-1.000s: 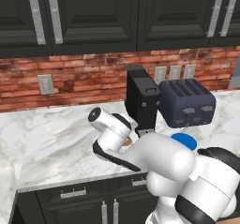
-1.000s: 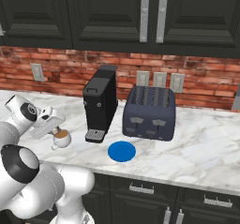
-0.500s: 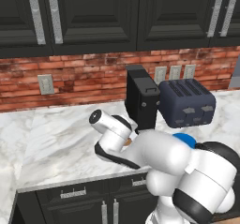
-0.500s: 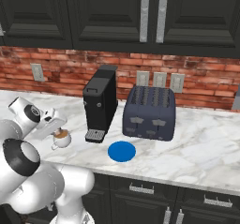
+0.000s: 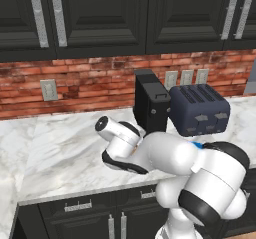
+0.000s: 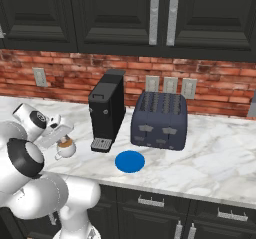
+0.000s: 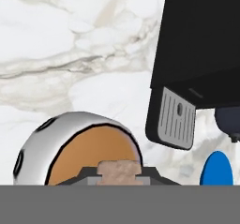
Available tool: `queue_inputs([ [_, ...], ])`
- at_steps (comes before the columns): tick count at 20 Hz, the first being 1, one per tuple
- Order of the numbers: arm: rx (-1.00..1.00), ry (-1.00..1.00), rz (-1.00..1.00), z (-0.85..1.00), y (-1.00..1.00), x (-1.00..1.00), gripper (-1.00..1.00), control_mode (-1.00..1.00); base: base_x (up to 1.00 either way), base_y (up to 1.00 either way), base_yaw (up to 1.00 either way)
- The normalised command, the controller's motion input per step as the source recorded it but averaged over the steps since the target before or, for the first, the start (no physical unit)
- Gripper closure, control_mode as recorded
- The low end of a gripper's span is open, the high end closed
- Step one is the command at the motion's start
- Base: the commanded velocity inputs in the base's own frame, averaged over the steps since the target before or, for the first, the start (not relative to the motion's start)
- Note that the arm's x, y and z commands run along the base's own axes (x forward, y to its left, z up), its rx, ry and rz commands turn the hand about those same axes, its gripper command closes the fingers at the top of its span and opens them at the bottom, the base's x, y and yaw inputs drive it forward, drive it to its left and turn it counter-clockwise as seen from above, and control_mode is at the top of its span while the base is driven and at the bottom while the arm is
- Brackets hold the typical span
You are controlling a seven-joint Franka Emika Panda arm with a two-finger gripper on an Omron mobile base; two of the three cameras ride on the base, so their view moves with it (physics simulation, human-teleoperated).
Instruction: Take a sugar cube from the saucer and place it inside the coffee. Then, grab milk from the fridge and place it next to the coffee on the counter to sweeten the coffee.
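Sugar cube carried over the coffee, not yet released.
The hand [image 7: 120,178] pinches the sugar cube [image 7: 119,170] above the coffee [image 7: 70,145]; the saucer [image 6: 130,161] lies bare; milk step remains.

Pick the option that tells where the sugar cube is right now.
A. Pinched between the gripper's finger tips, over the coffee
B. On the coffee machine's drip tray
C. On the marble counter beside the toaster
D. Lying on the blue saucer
A: in the hand view the sugar cube sits between the finger tips of the gripper, right over the brown liquid of the coffee, while the saucer lies bare.
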Motion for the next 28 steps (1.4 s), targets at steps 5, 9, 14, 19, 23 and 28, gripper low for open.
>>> queue_inputs([
  [5, -0.04, 0.0, 0.0, -0.12, 0.01, 0.05, 1.0, -1.0, 0.0, 0.0, 0.0],
  [9, -0.05, 0.0, 0.0, -0.14, 0.08, 0.01, 1.0, -1.0, 0.0, 0.0, 0.0],
  [14, -0.05, 0.0, 0.0, -0.03, 0.18, 0.0, 1.0, -1.0, 0.0, 0.0, 0.0],
  [19, -0.01, 0.0, 0.0, 0.01, 0.02, 0.0, -1.0, -1.0, 0.0, 0.0, 0.0],
  [23, 0.0, 0.0, -0.01, 0.05, 0.0, 0.0, -1.0, -1.0, 0.0, 0.0, 0.0],
  [28, 0.0, 0.0, -0.01, 0.04, -0.02, 0.0, -1.0, -1.0, 0.0, 0.0, 0.0],
])
